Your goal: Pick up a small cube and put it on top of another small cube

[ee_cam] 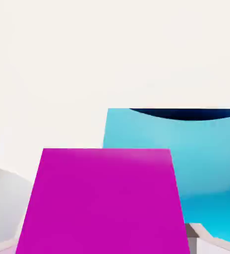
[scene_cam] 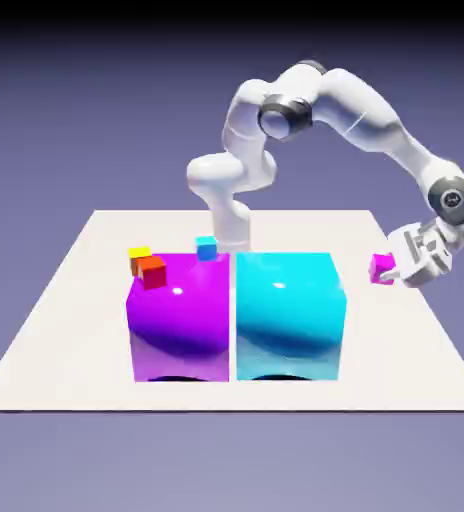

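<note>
I have the small cube (scene_cam: 382,268) clamped in the end effector (scene_cam: 394,270), lifted off the tabletop (scene_cam: 66,300) at the big cyan cube's (scene_cam: 288,312) three o'clock. It looks light, rigid and glossy, so I'd grip its flat opposite faces squarely. My hand view fills with magenta; only the exterior view shows the red cube (scene_cam: 153,271) and the other little cubes on top of the purple cube (scene_cam: 179,318).

A plain blue-violet backdrop (scene_cam: 56,110) filled the scene, darkening to near black along the top edge. A flat off-white table (scene_cam: 76,300) lay in the middle, evenly lit, its surface pale and bare-looking in the hand view (ee_cam: 62,64), with soft shadows.
</note>
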`<state>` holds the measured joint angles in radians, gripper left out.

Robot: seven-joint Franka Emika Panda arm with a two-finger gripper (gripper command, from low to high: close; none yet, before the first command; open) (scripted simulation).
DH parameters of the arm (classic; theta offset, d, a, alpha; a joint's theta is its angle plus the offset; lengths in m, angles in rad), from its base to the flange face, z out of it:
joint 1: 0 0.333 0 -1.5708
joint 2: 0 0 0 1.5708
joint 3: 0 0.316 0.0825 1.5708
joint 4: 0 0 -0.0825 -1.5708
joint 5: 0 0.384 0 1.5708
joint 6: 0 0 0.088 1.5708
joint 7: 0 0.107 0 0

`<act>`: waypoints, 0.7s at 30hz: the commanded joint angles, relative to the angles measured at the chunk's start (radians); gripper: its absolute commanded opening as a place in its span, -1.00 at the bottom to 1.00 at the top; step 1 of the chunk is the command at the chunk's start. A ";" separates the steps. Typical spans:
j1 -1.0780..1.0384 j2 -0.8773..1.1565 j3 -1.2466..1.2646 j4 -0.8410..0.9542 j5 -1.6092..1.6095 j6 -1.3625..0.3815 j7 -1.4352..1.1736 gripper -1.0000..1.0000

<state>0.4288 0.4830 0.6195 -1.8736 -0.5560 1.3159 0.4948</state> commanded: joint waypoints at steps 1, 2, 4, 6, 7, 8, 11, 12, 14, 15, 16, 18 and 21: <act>0.010 -0.034 -0.036 -0.016 -0.009 0.001 -0.042 -1.00; 0.020 -0.068 -0.072 -0.033 -0.016 0.001 -0.084 -1.00; 0.040 -0.136 -0.145 -0.065 -0.031 0.003 -0.167 -1.00; 0.059 -0.204 -0.217 -0.098 -0.045 0.004 -0.250 -1.00; 0.069 -0.238 -0.254 -0.114 -0.053 0.004 -0.292 -1.00; 0.079 -0.272 -0.290 -0.130 -0.060 0.005 -0.333 -1.00; 0.109 -0.373 -0.399 -0.179 -0.082 0.006 -0.458 -1.00; 0.119 -0.407 -0.435 -0.195 -0.089 0.007 -0.499 -1.00; 0.110 -0.453 -0.507 -0.218 -0.096 0.022 -0.541 -1.00; 0.088 -0.463 -0.544 -0.224 -0.094 0.038 -0.535 -1.00; 0.066 -0.472 -0.580 -0.229 -0.092 0.054 -0.530 -1.00; 0.021 -0.491 -0.652 -0.241 -0.088 0.087 -0.519 -1.00; -0.045 -0.520 -0.761 -0.257 -0.082 0.135 -0.502 -1.00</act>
<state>0.3668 -0.0369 -0.1414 -2.1310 -0.6365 1.4503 -0.0067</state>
